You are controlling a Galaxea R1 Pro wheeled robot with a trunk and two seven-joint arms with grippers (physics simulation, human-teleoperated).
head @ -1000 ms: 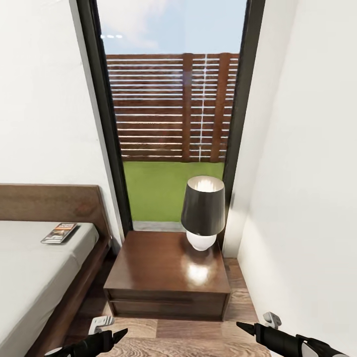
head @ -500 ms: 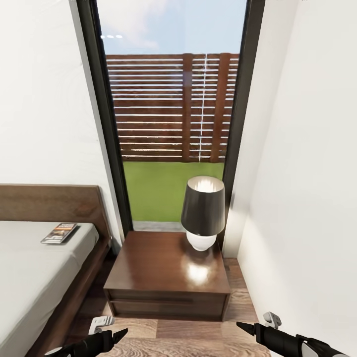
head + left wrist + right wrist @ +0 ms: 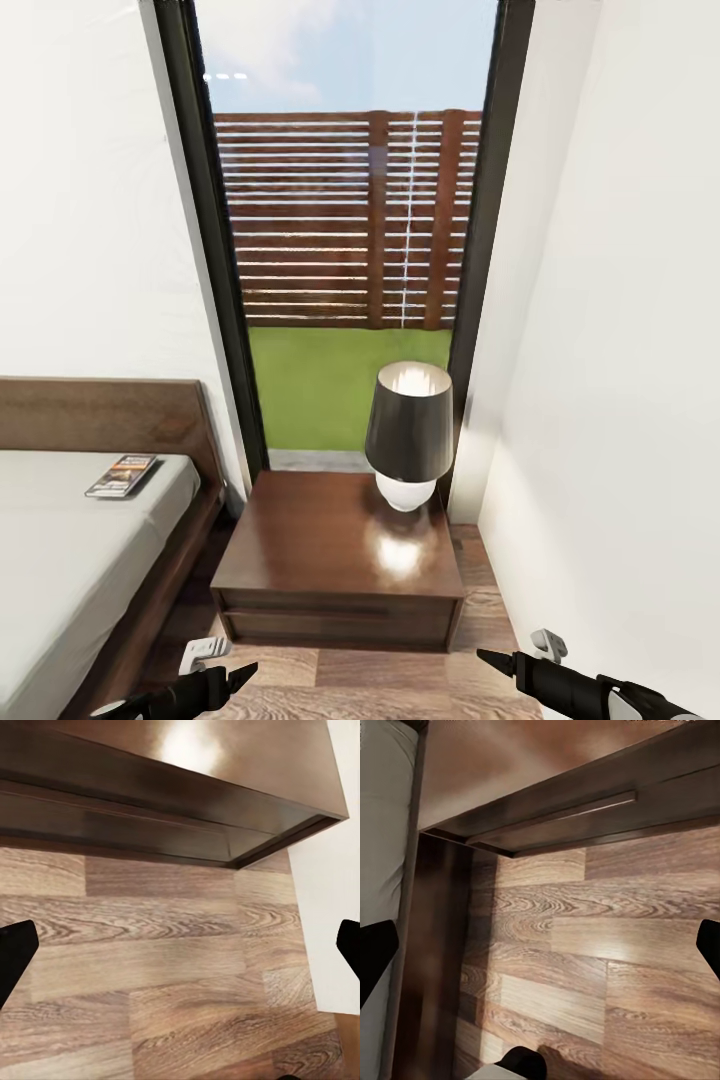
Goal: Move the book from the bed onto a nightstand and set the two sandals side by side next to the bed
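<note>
The book (image 3: 122, 476), a thin dark paperback, lies on the bed's pale grey mattress (image 3: 60, 560) near the brown headboard, at the left of the head view. To its right stands a dark brown nightstand (image 3: 320, 540) with a glossy top, under the tall window. My left gripper (image 3: 225, 665) and right gripper (image 3: 515, 655) hover low over the plank floor in front of the nightstand, both open and empty. The left wrist view has the nightstand's drawer front (image 3: 150, 802) ahead of the wide-apart fingers. Bed (image 3: 382, 832) and nightstand (image 3: 570, 765) appear in the right wrist view. The sandals are out of view.
A lamp (image 3: 408, 435) with a dark shade and white base occupies the nightstand's back right part. A white wall (image 3: 620, 400) runs close along the right. A narrow strip of wood floor (image 3: 340, 680) lies between the bed, the nightstand and the wall.
The whole picture has shifted slightly downward, so the camera moved a little. Both arms keep their place in the view, and the book lies as before.
</note>
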